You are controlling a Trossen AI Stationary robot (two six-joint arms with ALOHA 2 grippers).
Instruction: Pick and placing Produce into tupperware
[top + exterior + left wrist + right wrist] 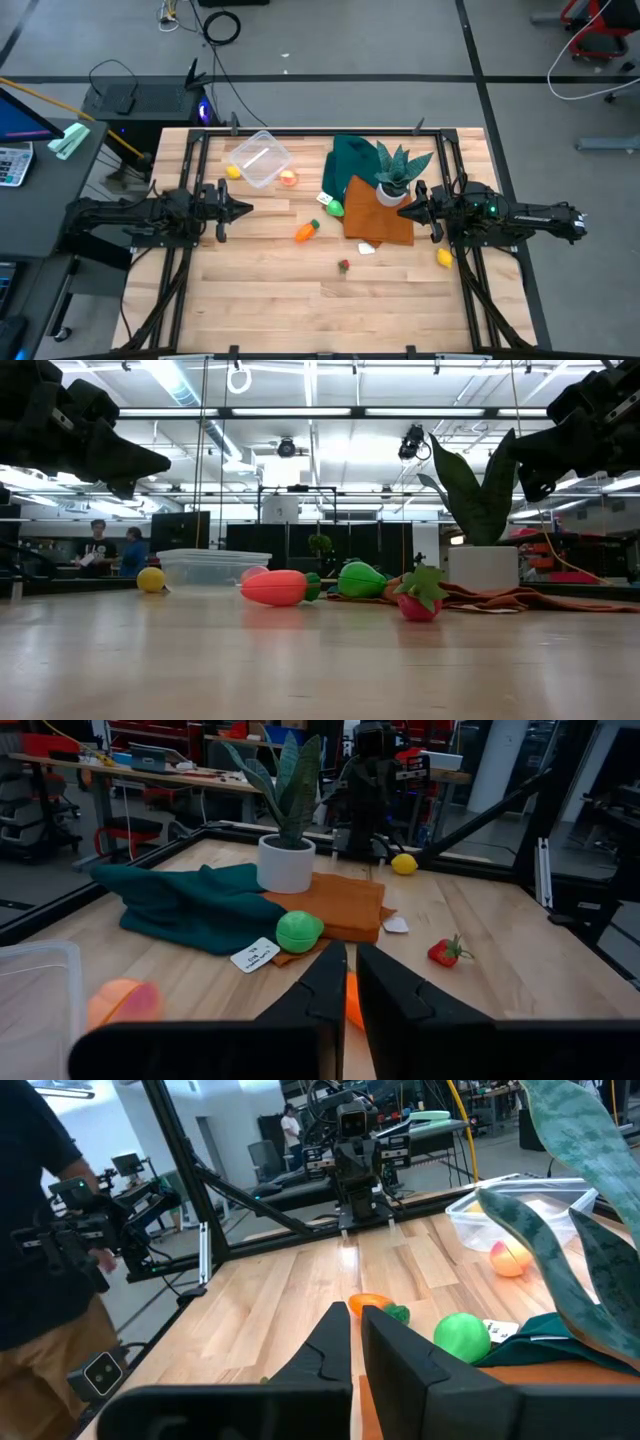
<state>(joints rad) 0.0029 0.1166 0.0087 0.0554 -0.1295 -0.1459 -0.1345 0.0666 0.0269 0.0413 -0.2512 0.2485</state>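
The clear tupperware (260, 158) stands on the far left part of the table, with a yellow piece (233, 171) at its left and the pink-orange peach (289, 178) at its right. The green piece (334, 208), the carrot (306, 232) and the red berry (344, 266) lie mid-table. The second yellow piece (444, 257) lies near the right arm. My left gripper (240, 208) hovers shut at the table's left, pointing right. My right gripper (405, 212) hovers shut at the right, pointing left. Both are raised above the wood in the low view.
A spiky plant in a white pot (390, 190) stands on an orange cloth (378, 215), which overlaps a dark green cloth (350, 160), just in front of my right gripper. A small white card (367, 247) lies by the orange cloth. A person (40, 1230) stands beyond the table.
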